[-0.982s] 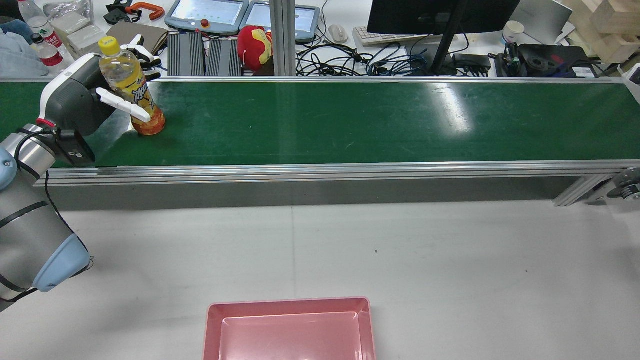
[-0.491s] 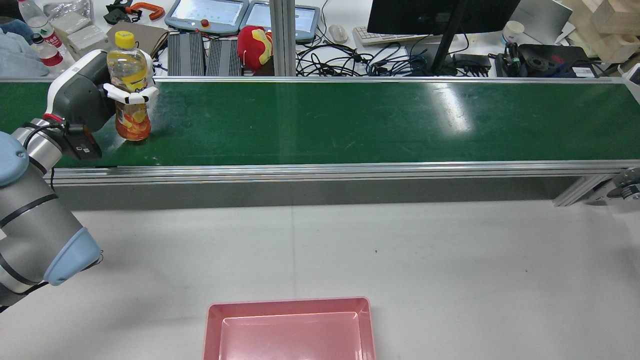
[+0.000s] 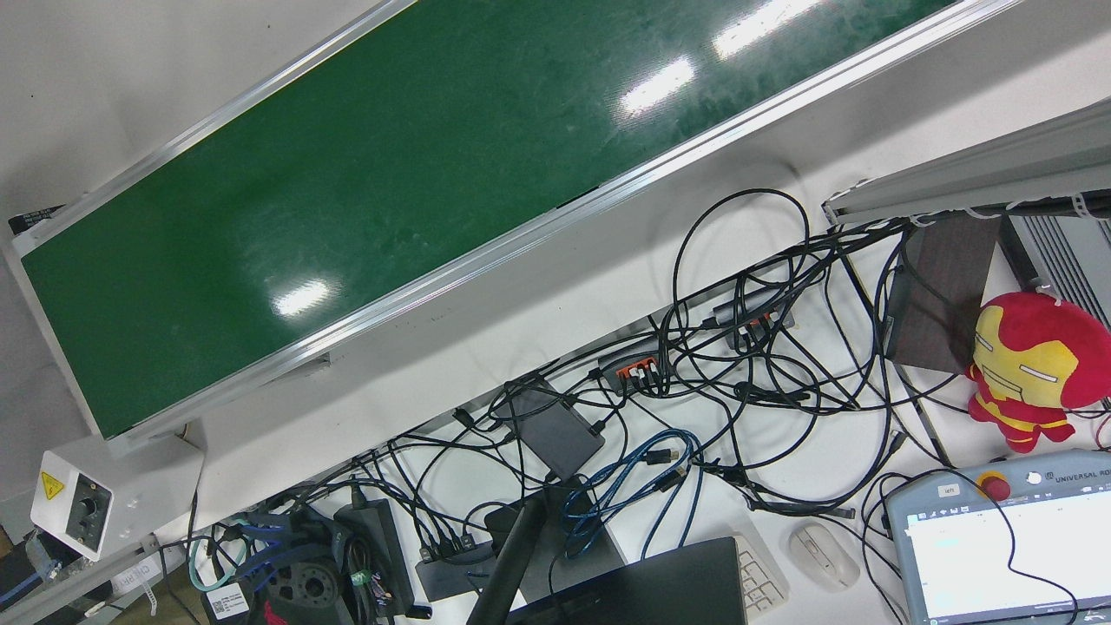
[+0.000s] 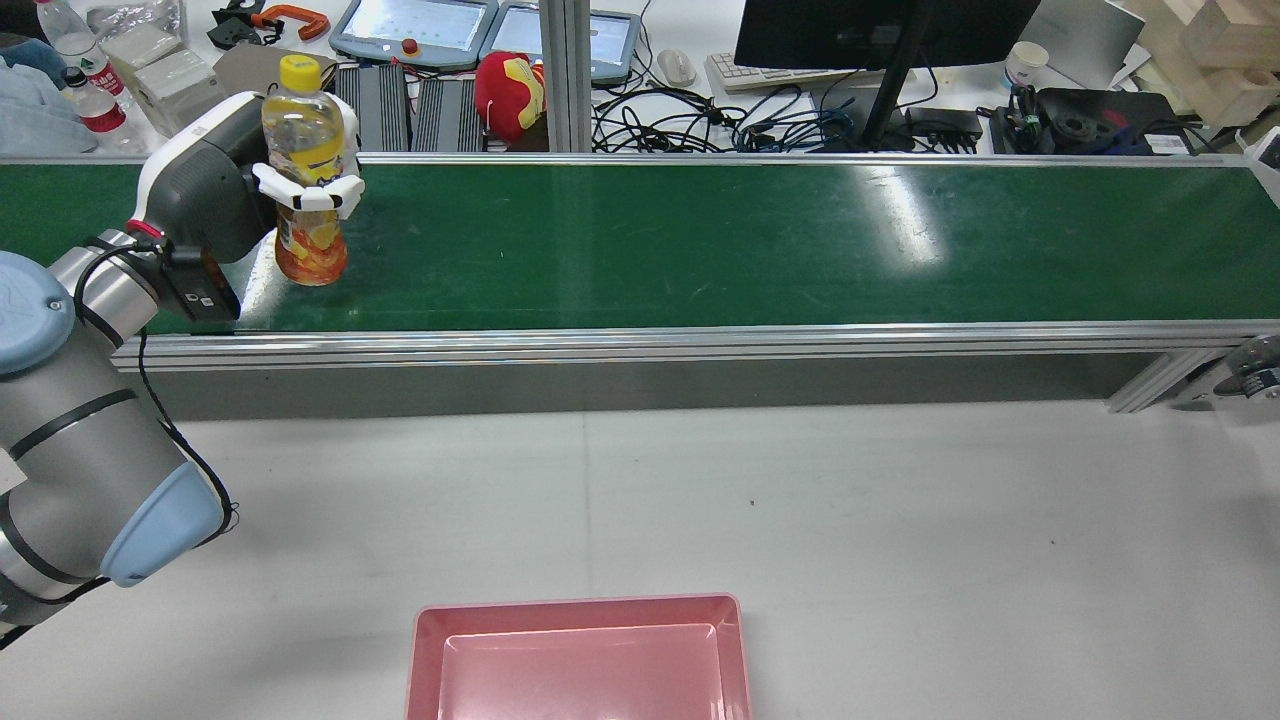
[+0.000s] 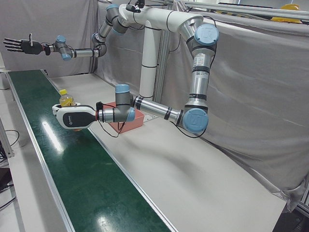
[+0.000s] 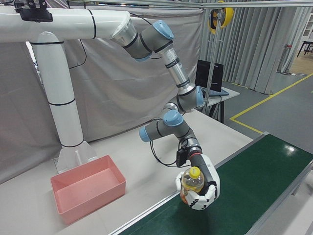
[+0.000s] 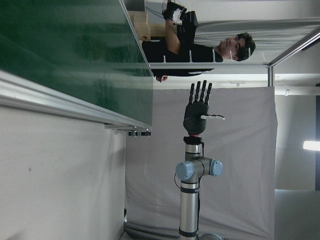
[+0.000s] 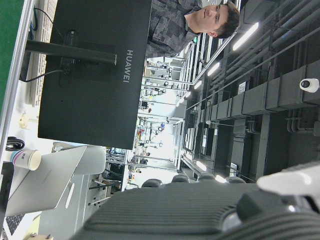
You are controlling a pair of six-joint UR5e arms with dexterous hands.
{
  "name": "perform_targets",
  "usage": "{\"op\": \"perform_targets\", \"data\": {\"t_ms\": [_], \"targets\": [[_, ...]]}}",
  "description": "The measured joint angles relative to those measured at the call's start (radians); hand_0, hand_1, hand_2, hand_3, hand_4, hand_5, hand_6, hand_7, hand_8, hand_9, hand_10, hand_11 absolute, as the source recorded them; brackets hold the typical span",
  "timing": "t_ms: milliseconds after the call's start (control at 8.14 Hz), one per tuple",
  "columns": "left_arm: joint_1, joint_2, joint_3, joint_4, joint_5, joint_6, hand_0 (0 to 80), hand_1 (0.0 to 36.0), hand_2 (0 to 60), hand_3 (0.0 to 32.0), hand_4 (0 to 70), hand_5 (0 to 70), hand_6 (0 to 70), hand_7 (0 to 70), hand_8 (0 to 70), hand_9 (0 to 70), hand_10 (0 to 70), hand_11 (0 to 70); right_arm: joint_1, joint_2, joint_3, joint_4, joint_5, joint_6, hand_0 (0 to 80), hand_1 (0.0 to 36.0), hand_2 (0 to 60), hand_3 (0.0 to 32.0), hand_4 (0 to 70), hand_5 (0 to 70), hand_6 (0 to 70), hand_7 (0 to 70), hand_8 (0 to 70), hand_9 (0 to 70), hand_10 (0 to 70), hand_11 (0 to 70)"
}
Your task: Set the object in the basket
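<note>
An orange drink bottle with a yellow cap [image 4: 304, 150] stands upright in my left hand [image 4: 250, 190], over the left end of the green conveyor belt [image 4: 700, 240]. The white fingers [image 4: 300, 195] wrap around its middle. The right-front view shows the same hand [image 6: 199, 192] shut on the bottle [image 6: 192, 179]. The left-front view shows the hand [image 5: 72, 117] with the bottle [image 5: 65, 98] behind it. The pink basket [image 4: 575, 604] sits empty on the white table at the near edge. My right hand [image 5: 19, 46] is raised, open and empty, far from the belt.
The belt has aluminium rails along both sides [image 4: 640, 340]. Behind it lie cables, a monitor [image 4: 880, 30], teach pendants and a red plush toy [image 4: 510, 90]. White table [image 4: 800, 500] lies between belt and basket. The front view shows bare belt [image 3: 391, 174], cables and the plush toy.
The bottle was tilted in loose fingers, then came upright as my left hand closed around it. Hand and bottle have moved right along the belt.
</note>
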State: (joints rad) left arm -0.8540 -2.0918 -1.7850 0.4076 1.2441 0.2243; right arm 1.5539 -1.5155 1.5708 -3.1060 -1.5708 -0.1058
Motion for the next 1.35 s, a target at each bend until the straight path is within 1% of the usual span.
{"op": "perform_targets", "data": {"t_ms": [123,246,491,737,860,982,1105,1228,1351], "targets": [[0.036,-0.008,-0.047,0.036,0.028,0.004,78.6,36.0,60.0,0.0,67.4,70.0,70.0,70.0,70.0,70.0,70.0,70.0,0.000,0.000,0.000,0.000,0.000,0.000,0.0,0.0,0.0,0.0,0.0,0.0,0.0,0.0,0.0,0.0,0.0,0.0],[0.088,-0.012,-0.101,0.077,0.044,0.010,74.4,36.0,60.0,0.0,66.8,70.0,70.0,70.0,70.0,70.0,70.0,70.0,0.000,0.000,0.000,0.000,0.000,0.000,0.0,0.0,0.0,0.0,0.0,0.0,0.0,0.0,0.0,0.0,0.0,0.0],[0.221,-0.014,-0.186,0.134,0.055,0.046,66.2,36.0,60.0,0.0,68.8,70.0,70.0,70.0,70.0,70.0,70.0,70.0,0.000,0.000,0.000,0.000,0.000,0.000,0.0,0.0,0.0,0.0,0.0,0.0,0.0,0.0,0.0,0.0,0.0,0.0],[0.339,-0.014,-0.231,0.157,0.057,0.068,72.2,36.0,60.0,0.0,69.4,70.0,70.0,70.0,70.0,70.0,70.0,70.0,0.000,0.000,0.000,0.000,0.000,0.000,0.0,0.0,0.0,0.0,0.0,0.0,0.0,0.0,0.0,0.0,0.0,0.0],[0.393,-0.014,-0.253,0.166,0.058,0.077,71.8,36.0,60.0,0.0,70.0,70.0,70.0,70.0,70.0,70.0,70.0,70.0,0.000,0.000,0.000,0.000,0.000,0.000,0.0,0.0,0.0,0.0,0.0,0.0,0.0,0.0,0.0,0.0,0.0,0.0],[0.444,-0.014,-0.288,0.199,0.058,0.111,63.4,36.0,60.0,0.0,70.0,70.0,70.0,70.0,70.0,70.0,70.0,70.0,0.000,0.000,0.000,0.000,0.000,0.000,0.0,0.0,0.0,0.0,0.0,0.0,0.0,0.0,0.0,0.0,0.0,0.0],[0.489,-0.014,-0.320,0.235,0.058,0.153,61.5,36.0,60.0,0.0,70.0,70.0,70.0,70.0,70.0,70.0,70.0,70.0,0.000,0.000,0.000,0.000,0.000,0.000,0.0,0.0,0.0,0.0,0.0,0.0,0.0,0.0,0.0,0.0,0.0,0.0],[0.523,-0.013,-0.336,0.253,0.058,0.175,62.0,36.0,60.0,0.0,70.0,70.0,70.0,70.0,70.0,70.0,68.4,70.0,0.000,0.000,0.000,0.000,0.000,0.000,0.0,0.0,0.0,0.0,0.0,0.0,0.0,0.0,0.0,0.0,0.0,0.0],[0.552,-0.012,-0.344,0.266,0.058,0.188,61.0,36.0,60.0,0.0,68.8,70.0,70.0,70.0,70.0,70.0,60.3,70.0,0.000,0.000,0.000,0.000,0.000,0.000,0.0,0.0,0.0,0.0,0.0,0.0,0.0,0.0,0.0,0.0,0.0,0.0]]}}
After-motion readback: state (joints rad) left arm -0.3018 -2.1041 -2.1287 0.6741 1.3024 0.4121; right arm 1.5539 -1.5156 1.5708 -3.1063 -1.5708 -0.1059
